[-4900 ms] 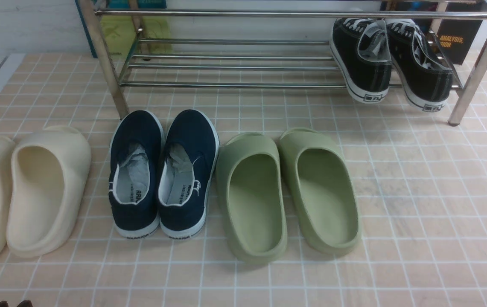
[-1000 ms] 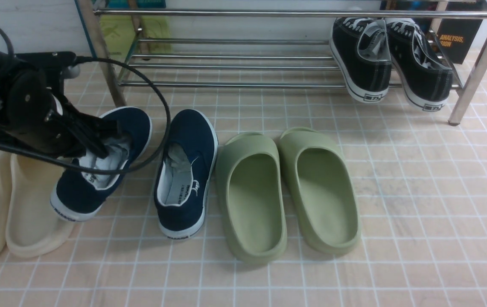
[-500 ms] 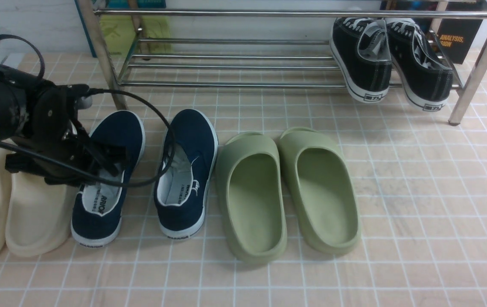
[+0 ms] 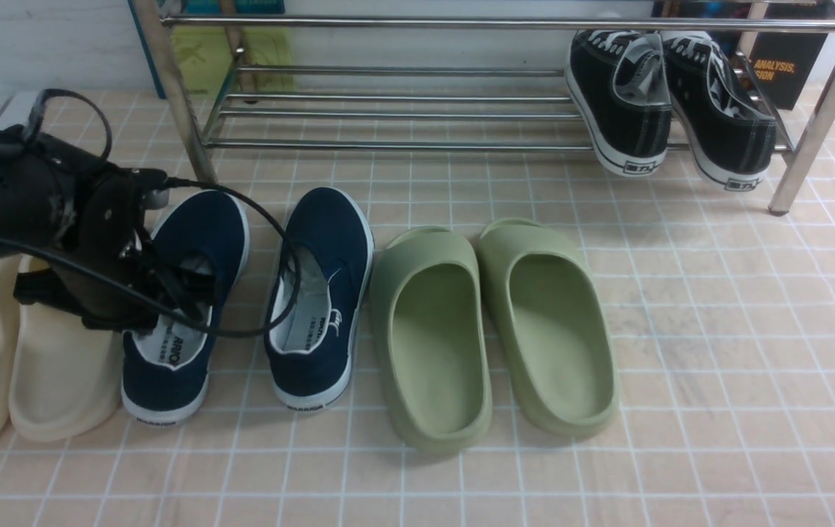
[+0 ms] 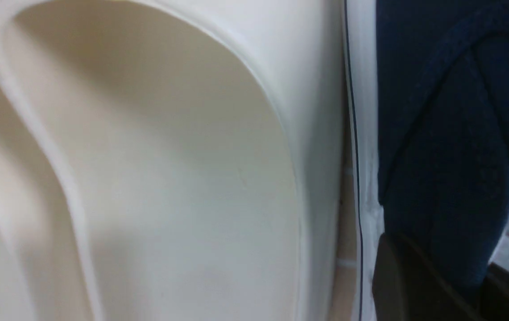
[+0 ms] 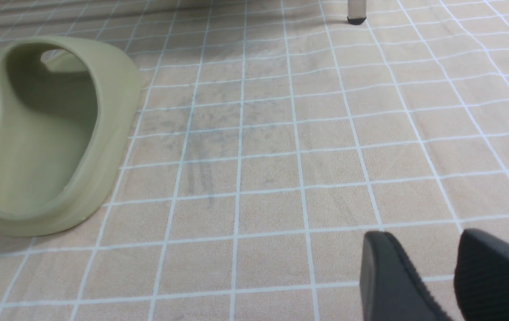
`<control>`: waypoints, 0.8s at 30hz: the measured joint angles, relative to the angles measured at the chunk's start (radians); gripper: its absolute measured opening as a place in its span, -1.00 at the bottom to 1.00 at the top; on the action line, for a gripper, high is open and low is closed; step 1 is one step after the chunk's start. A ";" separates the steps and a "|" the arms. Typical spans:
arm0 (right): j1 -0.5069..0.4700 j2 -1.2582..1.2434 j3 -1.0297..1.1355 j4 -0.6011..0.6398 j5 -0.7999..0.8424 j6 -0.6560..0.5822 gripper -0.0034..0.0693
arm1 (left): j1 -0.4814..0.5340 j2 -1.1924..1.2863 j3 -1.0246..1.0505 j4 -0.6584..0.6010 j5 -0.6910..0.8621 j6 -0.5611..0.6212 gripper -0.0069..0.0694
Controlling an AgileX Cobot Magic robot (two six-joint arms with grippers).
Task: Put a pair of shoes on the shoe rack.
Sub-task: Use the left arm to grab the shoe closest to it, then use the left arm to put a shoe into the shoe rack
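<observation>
While the right gripper is hanging low over the floor tiles with its fingers apart and nothing between them, seemingly waiting its turn, the work is going on at about 9 o'clock from the middle of the front view. The left gripper is sitting in the mouth of the left navy shoe and is clamping on its outer side wall. The wrist view is showing navy canvas running down between the dark fingers, with the white sole edge just outside. Taking the wall rather than the toe is probably giving it a thin, firm edge to lift by. That shoe appears to be resting on the tiles, with the cream slides lying just beside it at its 9 o'clock and leaving little room there. The right navy shoe is lying untouched at its 3 o'clock, toe pointing to 12, and the olive-green slides are lying beyond that. Farther off, at 12 o'clock, the shoe rack is offering bare lower bars where the pair would likely fit. Black lace-up sneakers are taking up its 1 o'clock end.
</observation>
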 joint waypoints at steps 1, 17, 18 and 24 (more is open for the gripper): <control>0.000 0.000 0.000 0.000 0.000 0.000 -0.26 | -0.002 -0.019 -0.010 -0.018 0.032 0.012 -0.72; 0.000 0.000 0.000 0.000 0.000 0.000 -0.26 | -0.013 0.033 -0.358 -0.406 0.085 0.271 -0.72; 0.000 0.000 0.000 0.000 0.000 0.000 -0.26 | -0.013 0.055 -0.383 -0.411 0.085 0.272 -0.72; 0.000 0.000 0.000 0.000 0.000 0.000 -0.26 | -0.013 0.282 -0.672 -0.445 0.098 0.276 -0.72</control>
